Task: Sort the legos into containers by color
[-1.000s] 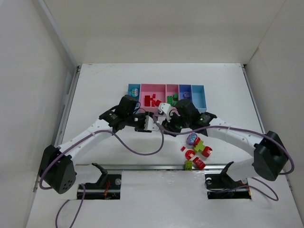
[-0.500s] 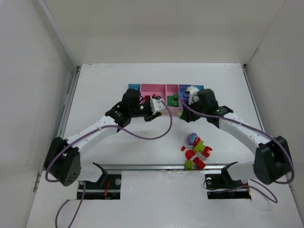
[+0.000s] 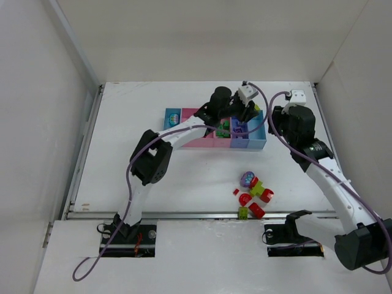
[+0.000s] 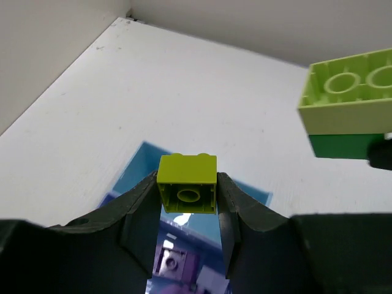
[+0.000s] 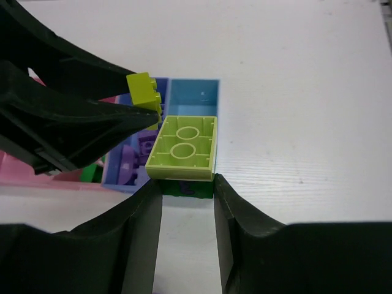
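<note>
On the top view, the row of five joined shallow plastic bins [image 3: 190, 145] is seen far out on the white desk [image 3: 135, 177]. The left claw [image 3: 244, 116] is placed over the row's right-hand part, and the right claw [image 3: 274, 120] just beside its right end. What either claw grips cannot be told from here. A loose cluster of red, green, yellow-green and purple plastic bricks [image 3: 252, 195] lies on the desk, well behind both claws, towards the bases.

On the left wrist view, a small yellow-green plastic brick [image 4: 187, 182] is pinched between the left claw's dark fingers [image 4: 138, 208]. Beneath the claw the light blue end bin [image 4: 136, 165] is seen, and a purple brick [image 4: 170, 261] lower down. Up and to the right of the claw hangs a two-layer brick stack [image 4: 349, 104] – yellow-green over dark green.

On the right wrist view, the two-layer brick stack is gripped at its sides by the right claw – its fingers [image 5: 138, 226] are closed on it. Just beyond this claw lies the light blue end bin, with the purple-blue bin [image 5: 131, 174] to its left. The small yellow-green plastic brick is held above that bin.
</note>
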Controlling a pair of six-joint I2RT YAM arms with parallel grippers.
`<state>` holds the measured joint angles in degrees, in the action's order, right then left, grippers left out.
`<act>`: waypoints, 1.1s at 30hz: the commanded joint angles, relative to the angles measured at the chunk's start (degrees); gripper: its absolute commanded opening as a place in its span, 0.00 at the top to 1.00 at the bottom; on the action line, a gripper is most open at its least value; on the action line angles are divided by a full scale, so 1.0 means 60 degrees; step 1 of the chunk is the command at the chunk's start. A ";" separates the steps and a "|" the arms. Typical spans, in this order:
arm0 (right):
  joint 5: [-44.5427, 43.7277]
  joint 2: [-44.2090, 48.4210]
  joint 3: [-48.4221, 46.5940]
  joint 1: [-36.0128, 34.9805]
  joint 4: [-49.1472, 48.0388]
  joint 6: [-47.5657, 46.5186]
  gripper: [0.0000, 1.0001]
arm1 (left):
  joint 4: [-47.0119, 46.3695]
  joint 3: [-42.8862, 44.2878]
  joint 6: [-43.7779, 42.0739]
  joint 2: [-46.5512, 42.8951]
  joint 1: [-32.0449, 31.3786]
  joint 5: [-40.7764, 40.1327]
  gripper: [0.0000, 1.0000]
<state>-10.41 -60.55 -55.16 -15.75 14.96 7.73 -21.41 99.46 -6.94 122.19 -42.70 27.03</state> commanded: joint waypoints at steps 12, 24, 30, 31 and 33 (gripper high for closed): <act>-0.1210 0.0454 -0.0417 0.0266 -0.0443 -0.1184 1.00 | -0.1735 0.0987 0.1348 0.1695 -0.0207 0.0738 0.37; 0.3882 0.0775 -0.0228 0.0354 -0.0721 -0.4064 1.00 | -0.1735 -0.1908 -0.0953 -0.1170 0.0582 0.5893 0.29; 0.9435 0.0966 0.0066 0.0354 -0.0721 -0.5476 0.97 | 0.2107 -0.1974 -0.3420 -0.2698 0.1462 0.7741 0.33; 0.9905 0.0966 0.0067 0.0354 -0.0721 -0.5477 0.97 | 0.4221 -0.1798 -0.4342 -0.2960 0.1549 0.7742 0.33; 1.1263 0.0733 -0.0036 0.0441 -0.0809 -0.5579 0.96 | 0.5773 -0.1679 -0.6557 -0.3269 0.1550 0.7655 0.34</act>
<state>37.43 -56.16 -55.20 -13.74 14.28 -21.30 -6.94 87.53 -27.83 106.10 -32.34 67.09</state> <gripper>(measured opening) 0.411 0.661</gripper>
